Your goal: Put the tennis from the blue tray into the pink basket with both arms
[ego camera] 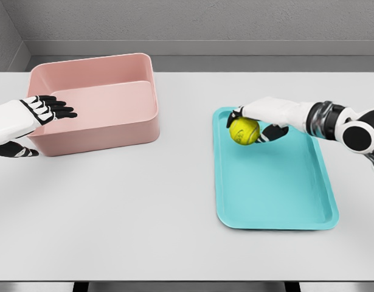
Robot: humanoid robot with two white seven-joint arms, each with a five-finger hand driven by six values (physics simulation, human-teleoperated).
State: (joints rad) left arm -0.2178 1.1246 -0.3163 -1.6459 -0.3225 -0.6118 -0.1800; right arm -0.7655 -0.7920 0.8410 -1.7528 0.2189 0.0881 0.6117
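Yellow-green, the tennis ball (244, 131) is sitting in the right hand (258, 123), whose fingers are wrapping it over the upper-left corner of the blue tray (278, 194): the pickup step. At left of frame, the left hand (38, 112), fingers extended and grasping nothing, is waiting beside the pink basket (95, 112). Next, I judge, comes carrying the ball leftward for a handover.

tennis ball (244, 131): fuzzy-looking, matt yellow-green
blue tray (278, 194): smooth plastic, slight sheen
pink basket (98, 103): smooth matt plastic
desk (144, 213): smooth, matt, pale grey
right hand (259, 121): glossy white shell, black fingers
left hand (41, 112): same finish
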